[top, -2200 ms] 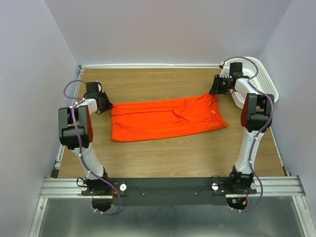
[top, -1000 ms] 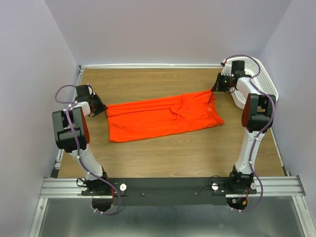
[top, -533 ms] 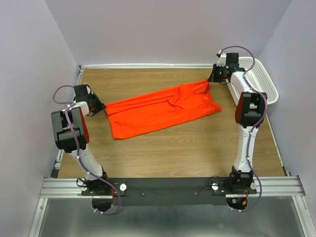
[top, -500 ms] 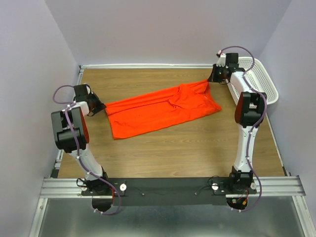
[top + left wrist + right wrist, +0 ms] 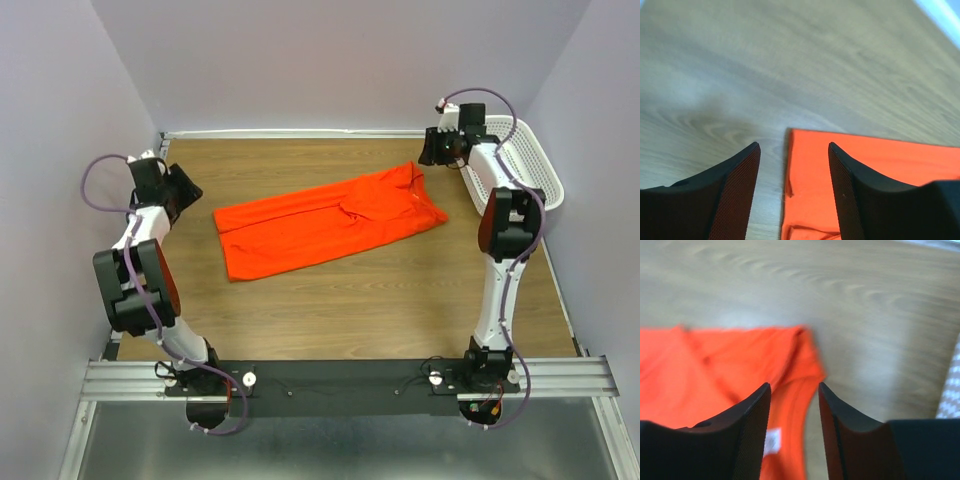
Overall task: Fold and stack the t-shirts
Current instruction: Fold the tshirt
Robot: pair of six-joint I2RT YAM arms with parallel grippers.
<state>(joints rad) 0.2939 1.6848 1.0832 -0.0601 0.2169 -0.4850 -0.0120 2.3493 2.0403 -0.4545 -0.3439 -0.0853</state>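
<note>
One bright orange-red t-shirt point(image 5: 325, 220) lies flat on the wooden table as a long folded band, slanting from near left to far right. My left gripper point(image 5: 183, 192) hovers off its left end, open, apart from the cloth. In the left wrist view the shirt's corner point(image 5: 875, 160) shows on the table below the open left gripper point(image 5: 793, 146). My right gripper point(image 5: 428, 152) stands open just beyond the collar end. The right wrist view shows the collar and a white label point(image 5: 771, 441) under the open right gripper point(image 5: 794, 385), nothing pinched.
A white perforated basket point(image 5: 522, 160) sits at the back right, close behind the right arm, its edge point(image 5: 951, 390) showing in the right wrist view. Walls close in the table on the left, back and right. Bare wood point(image 5: 350, 300) lies in front of the shirt.
The left gripper has gone from shut on the shirt's end to open, and the right from partly open to wider open, letting it go. The left arm has swung back and to the far left. The shirt now rests flat.
</note>
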